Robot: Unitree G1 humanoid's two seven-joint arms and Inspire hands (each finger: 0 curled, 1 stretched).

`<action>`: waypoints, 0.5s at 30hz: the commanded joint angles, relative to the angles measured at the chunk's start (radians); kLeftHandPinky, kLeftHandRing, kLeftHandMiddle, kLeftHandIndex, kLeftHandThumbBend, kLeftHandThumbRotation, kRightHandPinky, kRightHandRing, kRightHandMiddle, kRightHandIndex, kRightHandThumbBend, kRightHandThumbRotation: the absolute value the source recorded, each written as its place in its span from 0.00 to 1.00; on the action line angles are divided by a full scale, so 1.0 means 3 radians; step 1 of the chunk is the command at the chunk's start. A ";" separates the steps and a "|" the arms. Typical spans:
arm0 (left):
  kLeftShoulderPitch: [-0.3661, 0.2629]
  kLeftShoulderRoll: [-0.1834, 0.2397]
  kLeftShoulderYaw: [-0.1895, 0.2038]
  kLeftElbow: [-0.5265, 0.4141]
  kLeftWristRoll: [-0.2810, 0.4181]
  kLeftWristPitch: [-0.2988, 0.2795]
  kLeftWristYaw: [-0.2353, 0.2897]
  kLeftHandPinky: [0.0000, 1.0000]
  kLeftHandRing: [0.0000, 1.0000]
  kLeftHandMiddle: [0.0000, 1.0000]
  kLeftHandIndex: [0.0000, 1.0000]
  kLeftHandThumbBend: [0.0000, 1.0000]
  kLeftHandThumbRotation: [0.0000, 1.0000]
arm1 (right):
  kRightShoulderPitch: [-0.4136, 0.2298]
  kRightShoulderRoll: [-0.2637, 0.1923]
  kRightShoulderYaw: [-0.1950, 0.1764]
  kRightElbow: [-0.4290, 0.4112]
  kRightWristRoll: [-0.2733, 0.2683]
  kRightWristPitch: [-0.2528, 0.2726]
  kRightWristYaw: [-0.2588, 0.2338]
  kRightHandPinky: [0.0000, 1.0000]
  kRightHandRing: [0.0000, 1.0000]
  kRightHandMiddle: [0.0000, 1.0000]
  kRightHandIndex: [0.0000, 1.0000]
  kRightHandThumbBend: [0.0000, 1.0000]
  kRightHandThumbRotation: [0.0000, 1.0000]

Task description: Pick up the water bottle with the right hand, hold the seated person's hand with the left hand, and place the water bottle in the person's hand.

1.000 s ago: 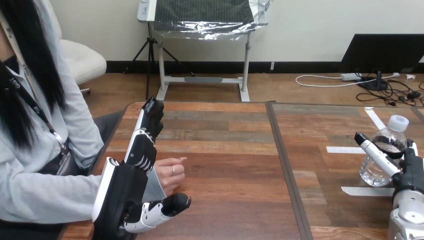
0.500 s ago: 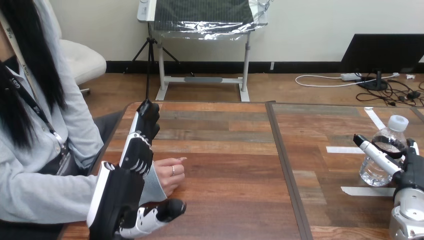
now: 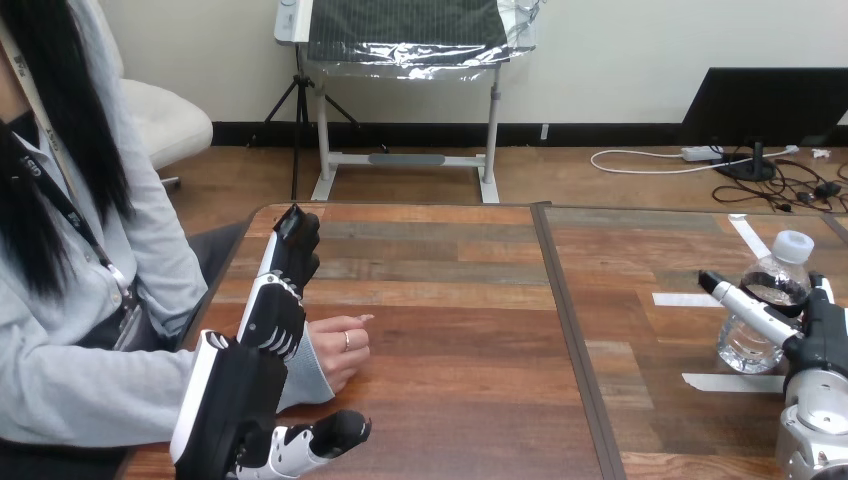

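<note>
left hand [image 3: 235, 395] – fingers straight, alongside person's hand [image 3: 340, 350] | right hand [image 3: 820, 345] – open round water bottle [image 3: 775, 268]

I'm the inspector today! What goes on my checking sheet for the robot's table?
Surface: wooden table, seam down the middle.
Job's things: water bottle upright near the right edge, cap on; person's hand resting on the table at the left.
Clutter: white tape strips around the bottle.
Robot hands: left robot hand open, beside the person's hand, not clasping it; right robot hand against the bottle.
Cables: nothing seen on the table.
Surroundings: person seated at the table's left side.
</note>
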 commanded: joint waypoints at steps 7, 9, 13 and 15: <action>-0.0041 0.0045 -0.0015 -0.0225 -0.0161 -0.0058 -0.0080 1.00 1.00 1.00 1.00 1.00 0.63 | -0.0333 -0.0016 -0.0060 0.0001 0.0048 -0.0008 -0.0031 0.68 0.81 0.84 0.86 0.96 0.12; -0.0054 0.0049 -0.0008 -0.0201 -0.0170 -0.0093 -0.0098 1.00 1.00 1.00 1.00 1.00 0.63 | -0.0336 -0.0009 -0.0075 0.0000 0.0065 -0.0016 -0.0056 0.66 0.79 0.82 0.83 0.96 0.09; -0.0055 0.0063 -0.0014 -0.0192 -0.0222 -0.0111 -0.0136 1.00 1.00 1.00 1.00 1.00 0.63 | -0.0347 0.0013 -0.0139 -0.0004 0.0139 -0.0027 -0.0065 0.55 0.68 0.73 0.72 0.96 0.04; -0.0052 0.0062 -0.0006 -0.0196 -0.0227 -0.0120 -0.0145 1.00 1.00 1.00 1.00 1.00 0.63 | -0.0351 0.0017 -0.0142 -0.0005 0.0146 -0.0026 -0.0080 0.49 0.60 0.67 0.65 0.96 0.02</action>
